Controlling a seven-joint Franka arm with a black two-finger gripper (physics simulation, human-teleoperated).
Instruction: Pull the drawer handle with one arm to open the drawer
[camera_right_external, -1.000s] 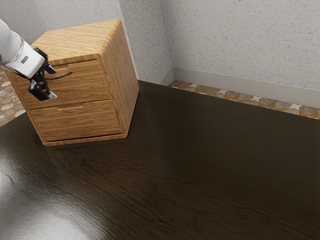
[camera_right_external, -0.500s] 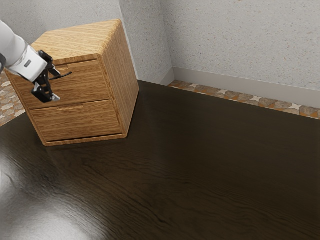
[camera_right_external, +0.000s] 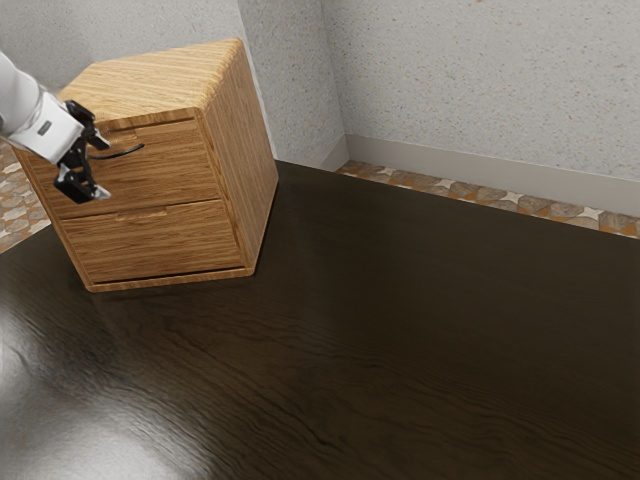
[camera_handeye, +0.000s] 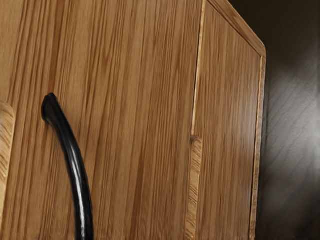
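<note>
Pincer (camera_right_external: 80, 188) just beside drawer handle (camera_right_external: 122, 153)

Dark table (camera_right_external: 400, 350); wooden drawer cabinet (camera_right_external: 160, 240) stands on it

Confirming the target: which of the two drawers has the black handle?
The upper drawer, next to the tool: its curved handle is black, while the lower drawer has a wood-coloured pull.

No text or numbers readable, drawer front (camera_right_external: 165, 170) plain wood grain, small dark mark on arm (camera_right_external: 28, 108), perhaps lettering
</note>
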